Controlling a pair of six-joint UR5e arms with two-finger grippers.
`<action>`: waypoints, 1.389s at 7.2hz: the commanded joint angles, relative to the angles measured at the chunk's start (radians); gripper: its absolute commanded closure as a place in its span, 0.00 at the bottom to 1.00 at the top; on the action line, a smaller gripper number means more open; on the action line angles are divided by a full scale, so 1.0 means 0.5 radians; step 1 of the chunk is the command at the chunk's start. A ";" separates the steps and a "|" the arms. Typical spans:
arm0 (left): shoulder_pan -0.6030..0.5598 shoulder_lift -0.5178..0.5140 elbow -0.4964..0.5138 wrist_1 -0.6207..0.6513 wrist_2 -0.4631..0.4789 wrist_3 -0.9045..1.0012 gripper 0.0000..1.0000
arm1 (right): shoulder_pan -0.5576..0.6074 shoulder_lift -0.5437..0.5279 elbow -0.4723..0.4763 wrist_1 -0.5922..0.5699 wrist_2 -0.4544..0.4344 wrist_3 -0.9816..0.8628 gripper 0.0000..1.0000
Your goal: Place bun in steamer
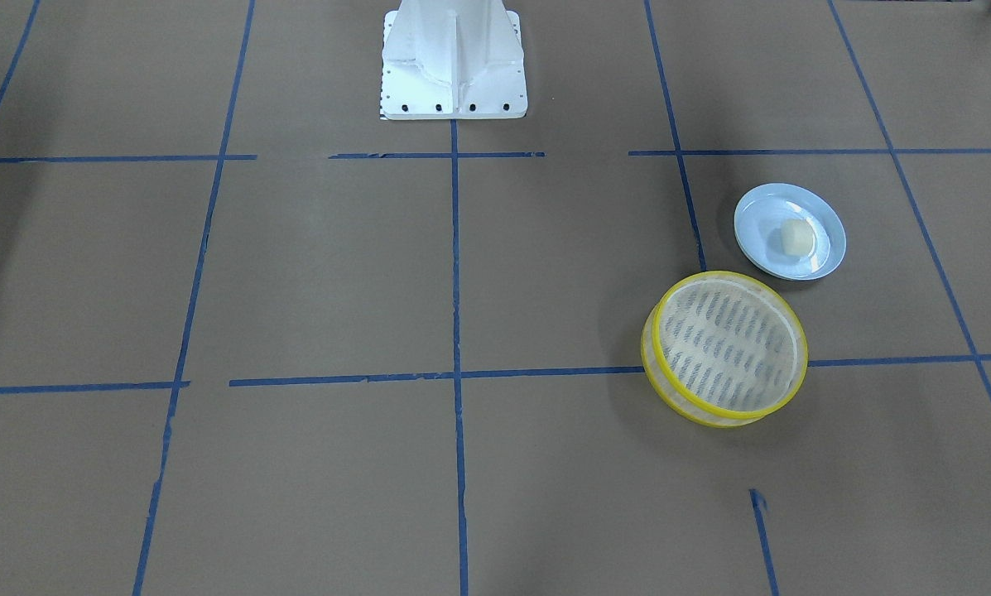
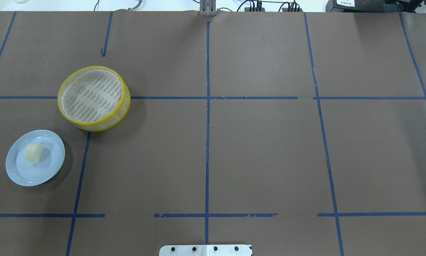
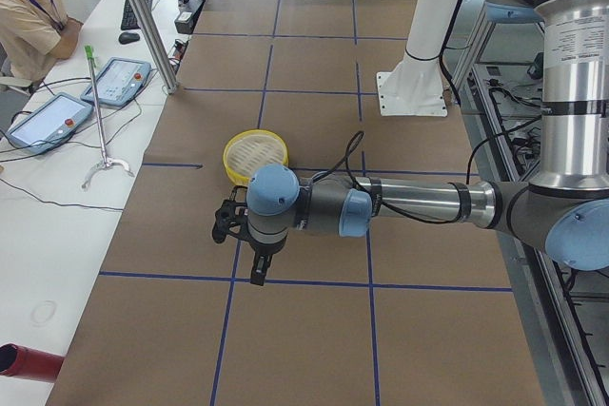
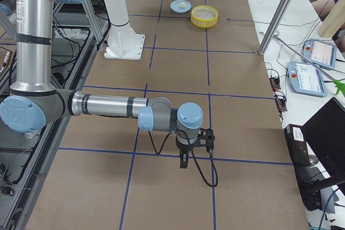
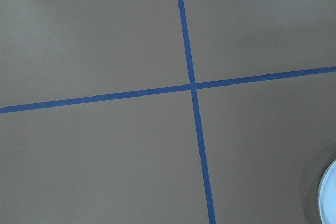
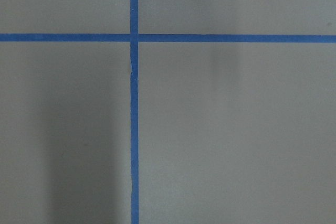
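The bun [image 1: 797,237] lies on the blue plate [image 1: 764,223] near the steamer [image 1: 727,343], looking light and soft (best pinched gently across its flatter sides, I judge), while both the left pincer [image 3: 257,279] and right pincer [image 4: 184,164] are spread.

The brown-papered table [image 2: 262,153], gridded with blue tape lines [image 2: 207,142], carries the yellow-rimmed steamer [image 2: 126,106], a pale blue plate [image 2: 38,175] nearby and a white base [image 2: 205,250].
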 commanded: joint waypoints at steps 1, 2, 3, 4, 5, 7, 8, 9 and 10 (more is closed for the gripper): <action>0.467 -0.018 -0.002 -0.511 0.026 -0.741 0.00 | 0.000 0.000 0.000 0.000 0.000 0.000 0.00; 0.630 -0.006 -0.078 -0.659 0.133 -1.082 0.00 | 0.000 0.003 0.000 0.000 0.000 0.000 0.00; 0.878 -0.003 -0.158 -0.670 0.189 -1.322 0.00 | 0.000 0.000 0.000 0.000 0.000 0.000 0.00; 1.090 -0.003 -0.229 -0.670 0.454 -1.510 0.00 | 0.000 0.003 0.000 0.000 0.000 0.000 0.00; 1.253 0.000 -0.235 -0.670 0.617 -1.627 0.00 | 0.000 0.000 0.000 0.000 0.000 0.000 0.00; 1.471 -0.006 -0.162 -0.667 0.665 -1.811 0.01 | 0.000 0.000 0.000 0.000 0.000 0.000 0.00; 1.530 -0.018 -0.153 -0.667 0.668 -1.858 0.02 | 0.000 0.000 0.000 0.000 0.000 0.000 0.00; 1.546 -0.018 -0.134 -0.670 0.668 -1.846 0.05 | 0.000 0.000 0.000 0.000 0.000 0.000 0.00; 1.561 -0.018 -0.107 -0.670 0.668 -1.846 0.09 | 0.000 0.000 0.000 0.000 0.000 0.000 0.00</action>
